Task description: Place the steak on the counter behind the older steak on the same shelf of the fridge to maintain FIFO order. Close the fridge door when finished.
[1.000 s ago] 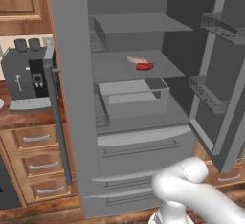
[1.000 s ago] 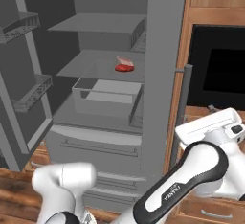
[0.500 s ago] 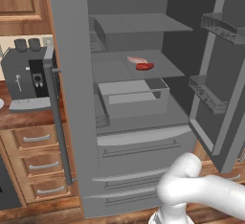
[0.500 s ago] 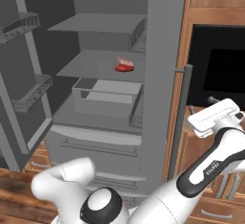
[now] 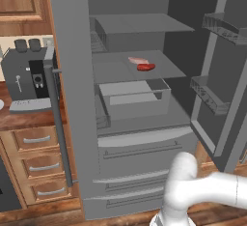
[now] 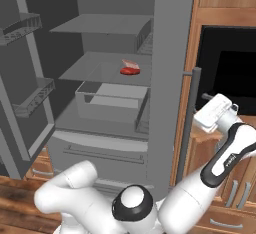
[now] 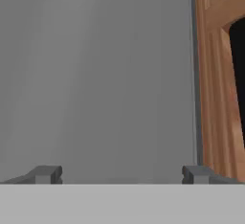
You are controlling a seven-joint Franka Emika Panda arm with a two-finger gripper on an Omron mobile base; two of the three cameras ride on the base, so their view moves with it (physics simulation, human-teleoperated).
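**Arm swung out right of the fridge — nothing in the gripper**

Gripper (image 7: 119,174) has its fingers spread wide with bare space between them, facing the flat grey side of the fridge (image 6: 172,53) beside a wood cabinet edge (image 7: 215,74). From the right base camera, the hand sits by the closed door's bar handle (image 6: 186,123), in front of the dark oven opening (image 6: 227,68).

Both steaks (image 5: 141,63) look already on the middle shelf (image 5: 120,68) — pale one just behind the red one, touching or nearly; so probably only the door is left.

Advice: reach around the open door (image 5: 226,75) and push on its outer face. Door bins (image 5: 208,94) stick inward; cabinets crowd the right.
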